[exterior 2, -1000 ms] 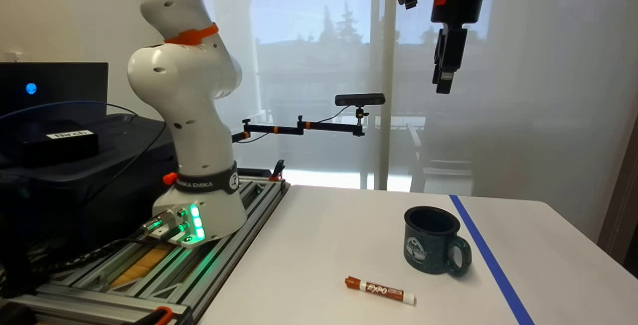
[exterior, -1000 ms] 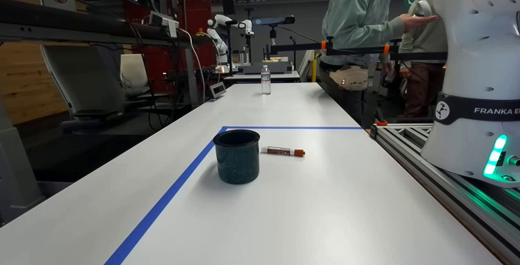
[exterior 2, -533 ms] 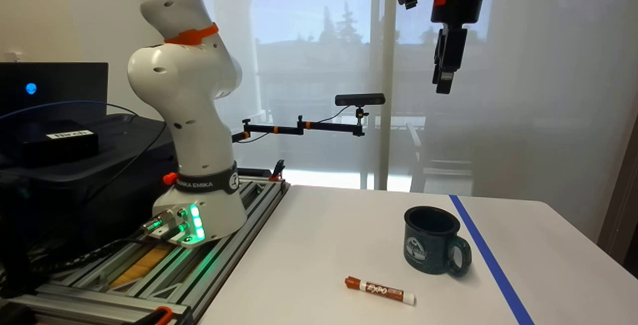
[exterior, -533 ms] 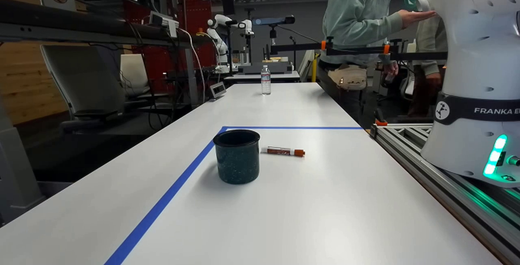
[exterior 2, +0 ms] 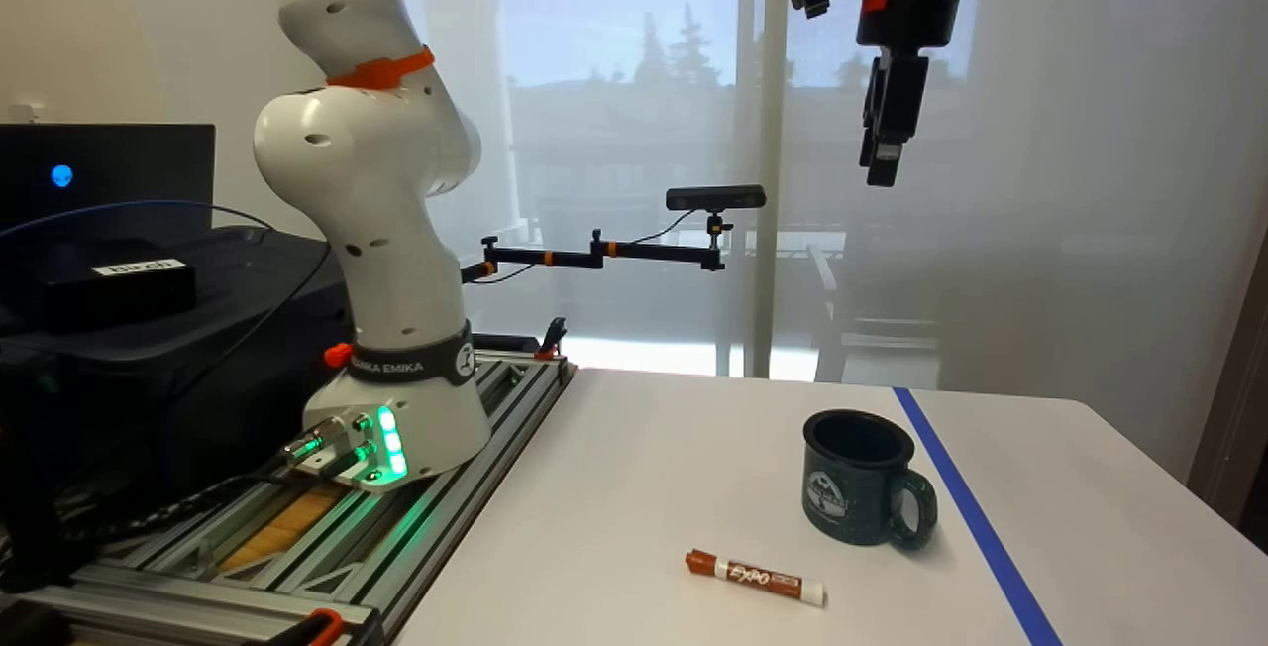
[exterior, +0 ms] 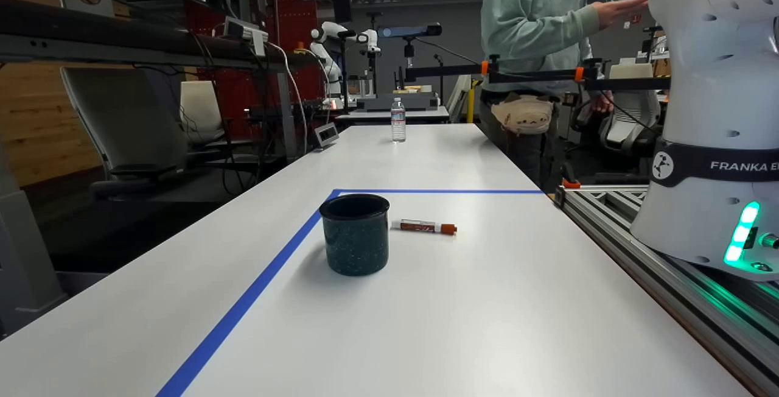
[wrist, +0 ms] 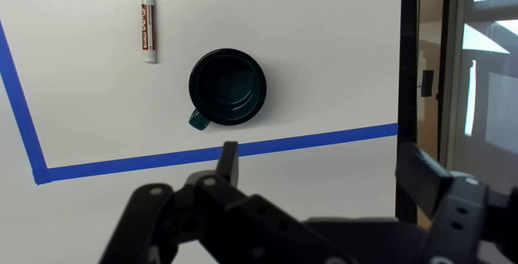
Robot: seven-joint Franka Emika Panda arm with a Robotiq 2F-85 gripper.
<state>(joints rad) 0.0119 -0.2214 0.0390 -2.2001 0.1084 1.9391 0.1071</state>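
My gripper (wrist: 317, 158) is open, its black fingers (wrist: 229, 162) spread wide with nothing between them. In an exterior view the gripper (exterior 2: 880, 170) hangs high over the white table (exterior 2: 594, 487), pointing down and touching nothing. The nearest object below is a dark green speckled mug (exterior 2: 854, 487), upright, with a pale logo and its handle (exterior 2: 916, 509) on one side. From above, the wrist view shows the mug (wrist: 228, 87) with no object visible inside. An Expo marker (exterior 2: 755, 577) with a brown-red cap lies flat near the mug, apart from it; the wrist view has this marker (wrist: 148, 25) too.
Blue tape (wrist: 307, 139) runs along the table beside the mug and turns a corner. A water bottle (exterior: 398, 120) stands far down the table. A camera on a black arm (exterior 2: 715, 198) reaches out near the robot base (exterior 2: 406, 428). A person (exterior: 532, 25) stands beyond the table's side.
The arm, gripper, mug and marker look unmoved. In the background, the standing person has shifted slightly, and a second person behind has gone from view.
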